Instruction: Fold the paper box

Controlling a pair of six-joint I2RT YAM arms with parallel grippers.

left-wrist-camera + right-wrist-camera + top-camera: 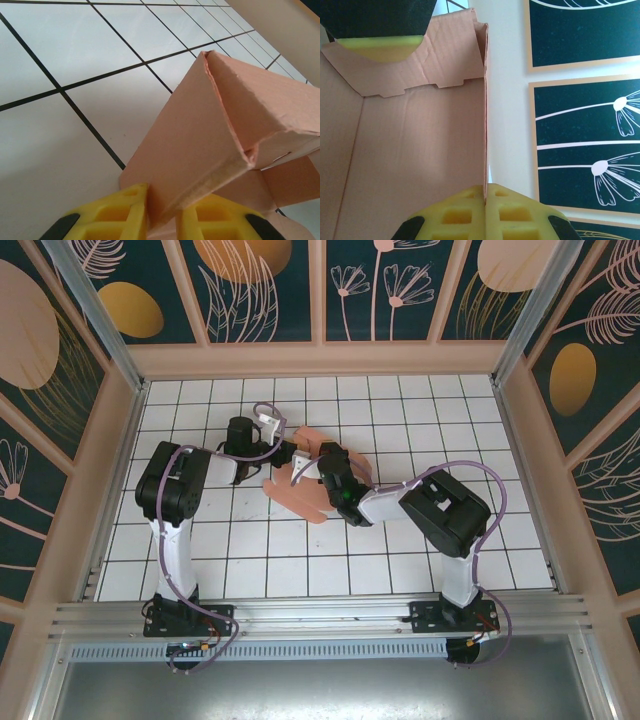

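On the tiled desk [400, 570], the left hand [162, 217] pinches a folded flap of the paper box [200, 150]; the right hand [485, 202] is clamped on one thin wall.

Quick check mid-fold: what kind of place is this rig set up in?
Probably a purpose-built robot test booth: a white gridded tabletop, walls of dark floral panels, and an aluminium rail along the near edge.

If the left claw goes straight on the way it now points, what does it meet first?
The paper box: its raised folded panel stands directly ahead of the left claw, probably already in its grip.
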